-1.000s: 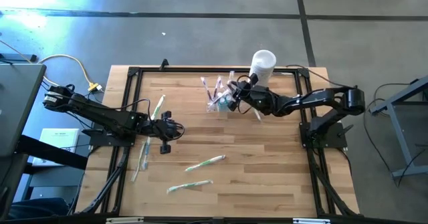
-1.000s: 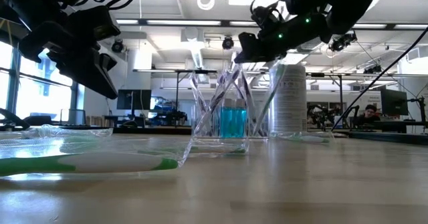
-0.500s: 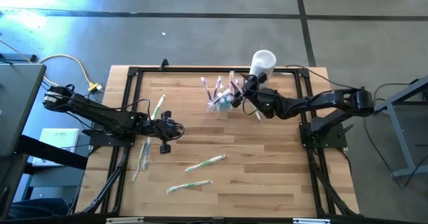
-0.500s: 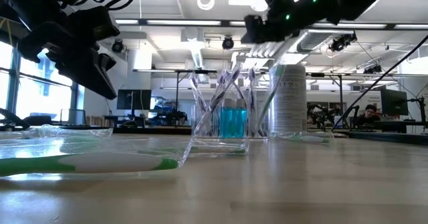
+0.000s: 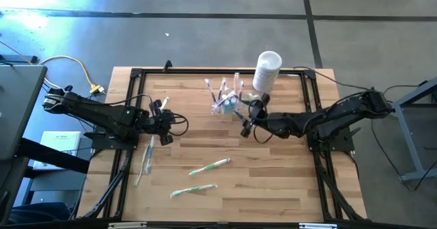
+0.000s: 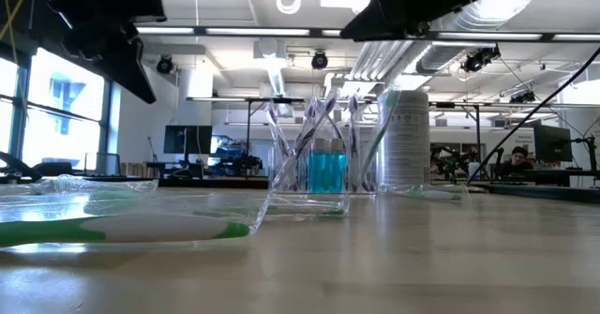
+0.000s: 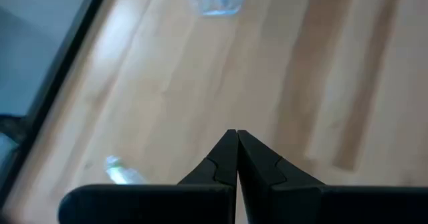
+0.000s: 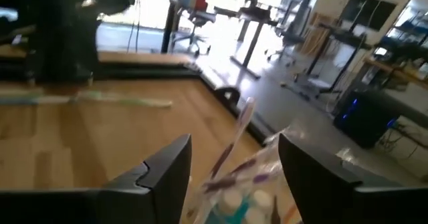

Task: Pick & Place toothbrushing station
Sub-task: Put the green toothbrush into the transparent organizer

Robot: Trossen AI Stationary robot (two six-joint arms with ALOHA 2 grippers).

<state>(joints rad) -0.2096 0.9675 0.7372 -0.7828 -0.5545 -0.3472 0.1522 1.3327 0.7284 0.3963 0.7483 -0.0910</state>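
High view: station [image 5: 226, 103], a clear holder, stands upright on the table [image 5: 273, 181] toward its far edge, beside the white container [image 5: 267, 70]. Low view confirms it: long axis vertical, compartments [image 6: 314, 169] opening upward, something blue inside, brushes [image 6: 286, 145] leaning out of the top at slants. Nothing holds the station.

Right gripper [image 5: 247, 119] sits just beside the station, on the side away from the table's far edge, not touching it. Arm stretched low and nearly level across the table from its base. Right wrist view: fingers [image 8: 164, 174] spread apart, nothing between them, station close ahead, seen past the gap.

Left gripper [image 5: 164, 124] is well apart from the station, over the wood. Arm reaches in from its base, long and low. Left wrist view: fingers [image 7: 224, 160] pressed together, empty, pointing toward the station.

Green-and-white brushes [image 5: 208, 166] lie flat, farther from the station.
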